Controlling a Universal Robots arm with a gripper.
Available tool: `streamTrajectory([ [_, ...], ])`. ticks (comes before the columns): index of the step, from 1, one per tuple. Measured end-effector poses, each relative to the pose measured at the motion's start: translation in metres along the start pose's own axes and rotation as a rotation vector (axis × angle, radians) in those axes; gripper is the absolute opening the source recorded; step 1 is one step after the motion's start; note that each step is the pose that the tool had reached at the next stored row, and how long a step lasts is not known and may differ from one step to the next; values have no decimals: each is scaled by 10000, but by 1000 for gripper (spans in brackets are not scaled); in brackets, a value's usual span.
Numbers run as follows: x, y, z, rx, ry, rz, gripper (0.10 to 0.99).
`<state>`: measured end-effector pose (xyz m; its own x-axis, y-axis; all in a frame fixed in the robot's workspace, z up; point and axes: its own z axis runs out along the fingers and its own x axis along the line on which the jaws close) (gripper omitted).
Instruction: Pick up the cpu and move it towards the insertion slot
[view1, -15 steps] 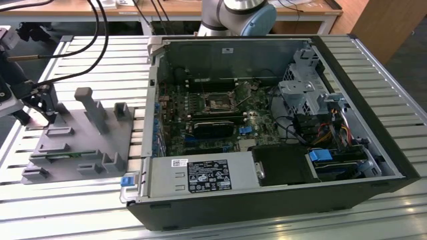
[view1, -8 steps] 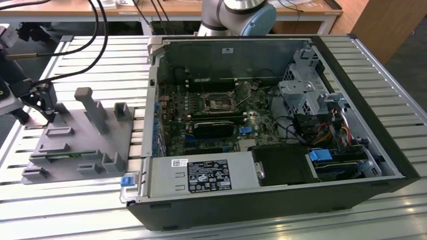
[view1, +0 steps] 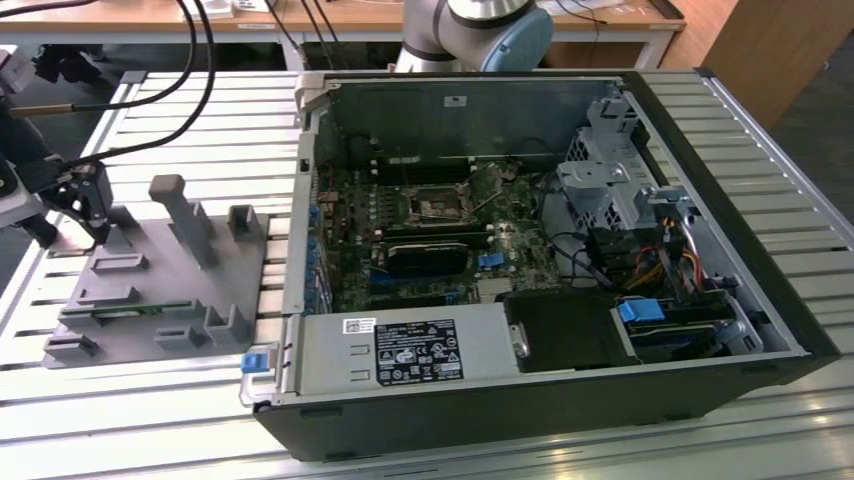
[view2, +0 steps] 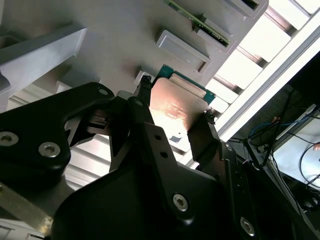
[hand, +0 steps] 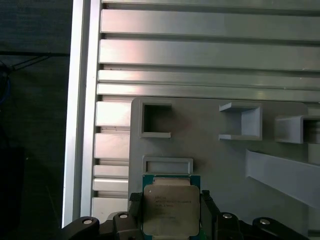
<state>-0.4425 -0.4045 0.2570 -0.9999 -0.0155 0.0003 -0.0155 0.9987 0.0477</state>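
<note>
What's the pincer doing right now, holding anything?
Pincer: closed on the cpu, gripping two opposite edges, above the grey tray.

A silvery slatted aluminium table top (view1: 134, 420) spans most of the exterior view, its ribs catching bright, even light. Along the top edge of the frame runs a light wooden desk (view1: 120, 18) on a white metal frame (view1: 160, 38). At the upper right stands a brown wooden cabinet side (view1: 781, 45), with dark floor (view1: 830, 125) below it.
</note>
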Motion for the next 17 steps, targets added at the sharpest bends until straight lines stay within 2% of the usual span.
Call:
streamTrajectory([
  [17,0,3,-59,-1,-1,0,545],
])
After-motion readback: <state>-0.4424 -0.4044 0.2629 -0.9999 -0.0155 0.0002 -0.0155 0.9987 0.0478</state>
